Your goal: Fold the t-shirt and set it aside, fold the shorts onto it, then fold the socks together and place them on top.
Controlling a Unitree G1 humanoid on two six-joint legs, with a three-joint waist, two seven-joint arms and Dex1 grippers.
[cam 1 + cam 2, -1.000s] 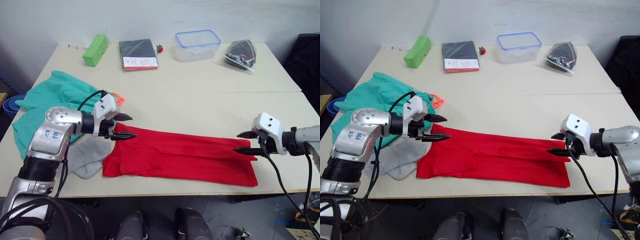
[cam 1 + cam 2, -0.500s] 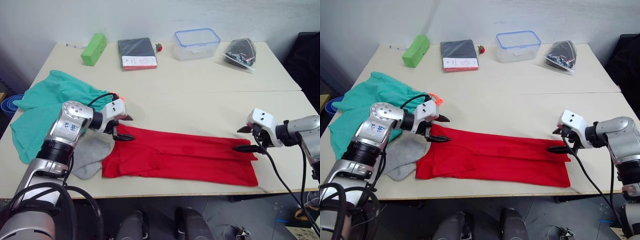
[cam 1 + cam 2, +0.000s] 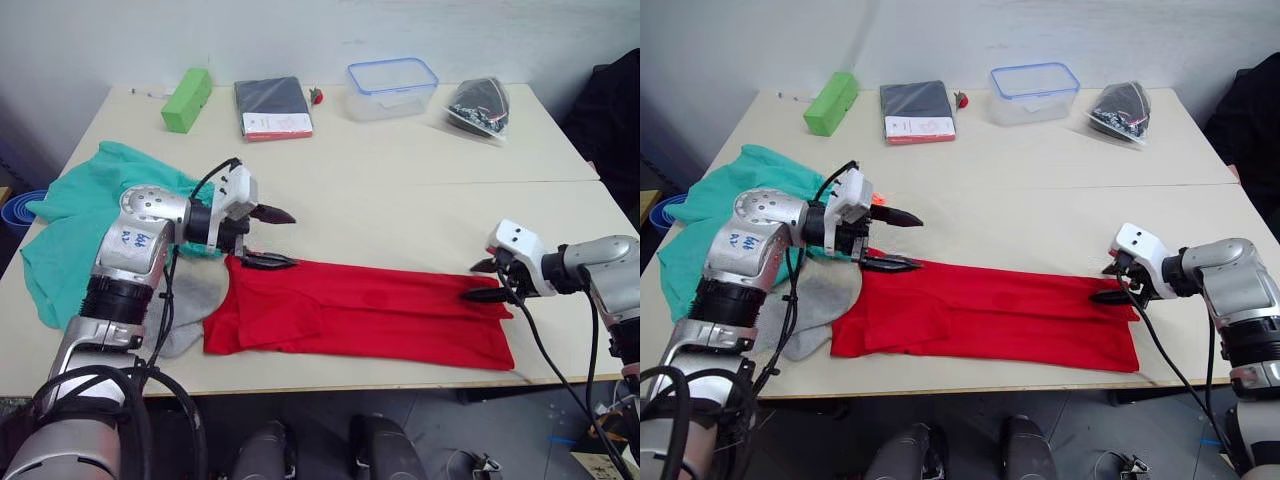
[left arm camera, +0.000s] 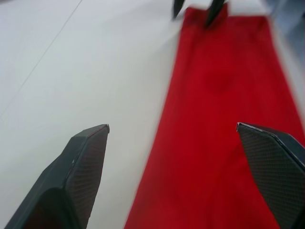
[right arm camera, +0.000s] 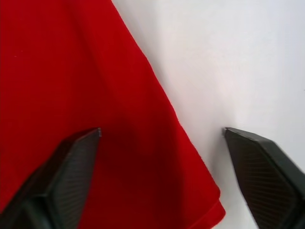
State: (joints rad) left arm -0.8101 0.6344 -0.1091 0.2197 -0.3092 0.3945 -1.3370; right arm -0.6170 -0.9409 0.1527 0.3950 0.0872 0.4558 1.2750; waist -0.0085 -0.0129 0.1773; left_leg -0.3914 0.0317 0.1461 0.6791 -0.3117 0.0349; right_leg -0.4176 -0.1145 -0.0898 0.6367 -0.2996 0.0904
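The red t-shirt (image 3: 365, 315) lies flat on the table (image 3: 420, 190), near the front edge. It's a long strip now, so it looks folded once the long way, w/ a sleeve bit tucked over at the robot's left end. Not a neat small pile yet, & not set aside.

The left gripper (image 3: 270, 238) sits at the shirt's left far corner. Its jaws are wide apart: one finger is up over bare table, the other is low on the red cloth. Nothing held. The right gripper (image 3: 484, 282) is at the shirt's right far corner, jaws apart too, one finger on the cloth and one over the table. Not holding anything either.

The teal shorts (image 3: 85, 215) are in a messy heap at the table's left side, orange string poking out. Not folded. The grey socks (image 3: 185, 310) lie flat just beside the shirt's left end, partly under the left arm. Not touched.

So my guess: shirt part-way done. Shorts, socks & stacking all still left.
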